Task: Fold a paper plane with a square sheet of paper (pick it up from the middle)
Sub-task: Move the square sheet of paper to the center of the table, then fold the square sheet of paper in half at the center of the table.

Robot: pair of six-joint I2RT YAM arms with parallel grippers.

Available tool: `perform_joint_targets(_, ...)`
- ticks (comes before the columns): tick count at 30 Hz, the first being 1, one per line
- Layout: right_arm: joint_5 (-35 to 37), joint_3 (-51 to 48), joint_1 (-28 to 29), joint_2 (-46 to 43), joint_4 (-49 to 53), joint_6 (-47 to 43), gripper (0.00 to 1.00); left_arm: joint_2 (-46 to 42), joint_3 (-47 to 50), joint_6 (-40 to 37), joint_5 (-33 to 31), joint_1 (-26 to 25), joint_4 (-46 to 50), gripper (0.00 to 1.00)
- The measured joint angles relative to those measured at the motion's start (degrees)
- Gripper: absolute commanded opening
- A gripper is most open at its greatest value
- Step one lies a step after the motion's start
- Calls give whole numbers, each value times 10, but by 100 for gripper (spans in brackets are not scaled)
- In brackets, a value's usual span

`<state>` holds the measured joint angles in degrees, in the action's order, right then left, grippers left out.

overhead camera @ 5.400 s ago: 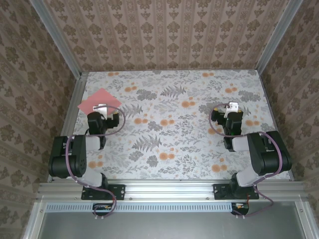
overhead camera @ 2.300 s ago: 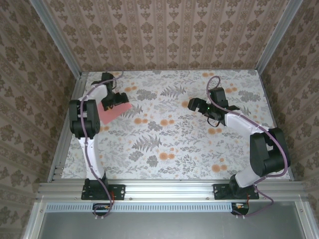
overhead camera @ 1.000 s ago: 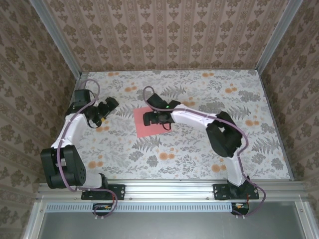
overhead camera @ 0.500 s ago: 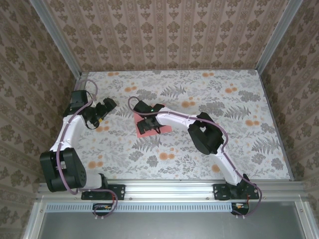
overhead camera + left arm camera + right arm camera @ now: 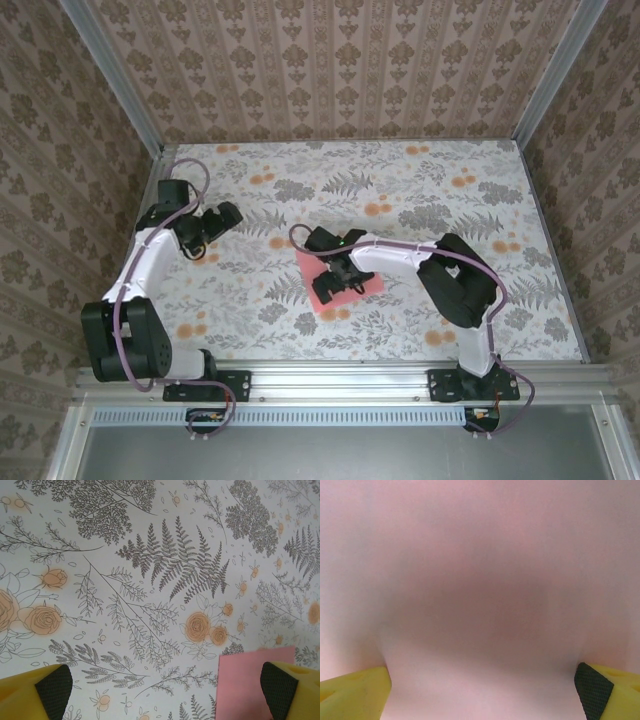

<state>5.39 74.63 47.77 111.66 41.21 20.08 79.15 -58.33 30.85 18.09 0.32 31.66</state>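
The square sheet of paper (image 5: 372, 284) lies flat on the flowered counter (image 5: 400, 170), just below the middle of the top frame. The right gripper (image 5: 338, 278) is down over its centre. In the right wrist view its jaws stand wide apart with nothing between them, and the yellow fingers (image 5: 350, 696) sit at the lower corners with blurred pink close beneath. Whether the pads already touch the paper I cannot tell.

The left gripper (image 5: 215, 222) is in the upper left of the top frame, well apart from the sheet and also wide open and empty. Its wrist view catches a corner of the sheet (image 5: 252, 680) at lower right.

The step in hand looks like sliding and turning the sheet into place with the open right gripper. To do the pick from the middle well after that, set both pads lightly on the paper and close slowly, so the sheet humps into a small ridge between them. Pressing hard would only drag it across the counter. Stay centred, then lift straight up. The left gripper is best kept open, ready to take an edge.
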Motion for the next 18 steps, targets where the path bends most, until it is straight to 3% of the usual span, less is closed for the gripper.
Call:
perform_joint_targets(6,0,36,-4,-7,73,27,100,27,-9,0,-4,-3,-2,100)
perform_joint_targets(18,34,101,-36,-6,85,126,100,41,-15,0,-10,-4,-3,100)
